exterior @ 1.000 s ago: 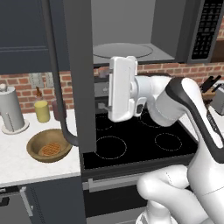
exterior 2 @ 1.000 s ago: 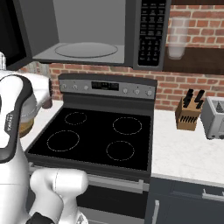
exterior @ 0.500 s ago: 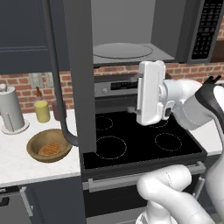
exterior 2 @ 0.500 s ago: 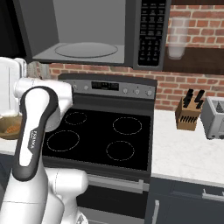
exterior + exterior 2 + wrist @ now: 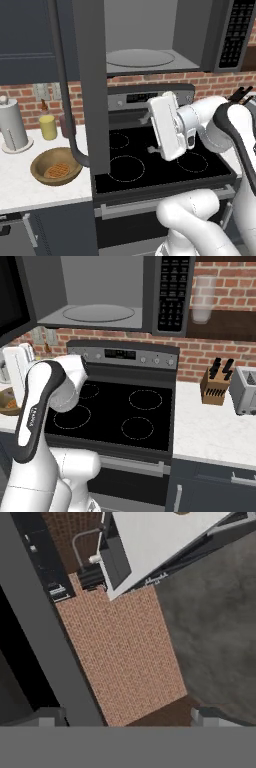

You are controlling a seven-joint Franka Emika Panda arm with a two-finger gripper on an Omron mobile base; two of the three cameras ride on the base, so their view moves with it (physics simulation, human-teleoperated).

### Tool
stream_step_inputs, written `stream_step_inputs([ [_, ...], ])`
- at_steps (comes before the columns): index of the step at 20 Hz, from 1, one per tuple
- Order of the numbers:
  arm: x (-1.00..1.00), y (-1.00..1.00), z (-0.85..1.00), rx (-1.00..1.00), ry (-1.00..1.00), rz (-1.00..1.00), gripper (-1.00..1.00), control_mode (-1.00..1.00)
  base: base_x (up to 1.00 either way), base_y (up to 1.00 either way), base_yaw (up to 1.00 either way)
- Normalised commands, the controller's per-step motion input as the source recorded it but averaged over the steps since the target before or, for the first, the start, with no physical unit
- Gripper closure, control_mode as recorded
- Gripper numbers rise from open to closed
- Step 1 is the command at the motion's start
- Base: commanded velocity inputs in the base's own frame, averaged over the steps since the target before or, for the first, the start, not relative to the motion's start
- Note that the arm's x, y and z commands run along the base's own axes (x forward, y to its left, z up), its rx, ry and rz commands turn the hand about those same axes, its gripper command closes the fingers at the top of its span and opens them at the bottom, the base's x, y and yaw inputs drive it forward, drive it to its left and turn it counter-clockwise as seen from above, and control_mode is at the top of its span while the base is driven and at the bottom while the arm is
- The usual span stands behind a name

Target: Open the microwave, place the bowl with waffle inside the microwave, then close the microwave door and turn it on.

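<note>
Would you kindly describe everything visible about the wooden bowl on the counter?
The bowl is round, shallow and brown, wooden-looking, with a lighter rim. It sits upright on the white counter left of the stove, in front of a yellow jar. Inside lies the waffle, small, golden-orange and gridded. The open microwave door hangs just to its right. Nothing grips the bowl.

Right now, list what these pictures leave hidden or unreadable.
- Bowl: right base view, mostly hidden behind the arm and cut by the left edge.
- Microwave keypad labels: both base views, too small to read.
- Microwave door: left base view, top cut off by the frame.
- Knife block: left base view, hidden behind the arm.
</note>
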Motion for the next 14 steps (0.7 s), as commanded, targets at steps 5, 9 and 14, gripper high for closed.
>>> stream_step_inputs([
  [5,0.50,0.00,-0.74,-0.24,0.00,-0.02,-1.00,-1.00,0.00,0.00,0.00],
  [9,0.66,0.00,-0.59,-0.19,0.00,-0.07,-1.00,-1.00,0.00,0.00,0.00],
  [14,0.73,0.09,-0.41,-0.11,0.00,-0.05,-1.00,-1.00,0.00,0.00,0.00],
])
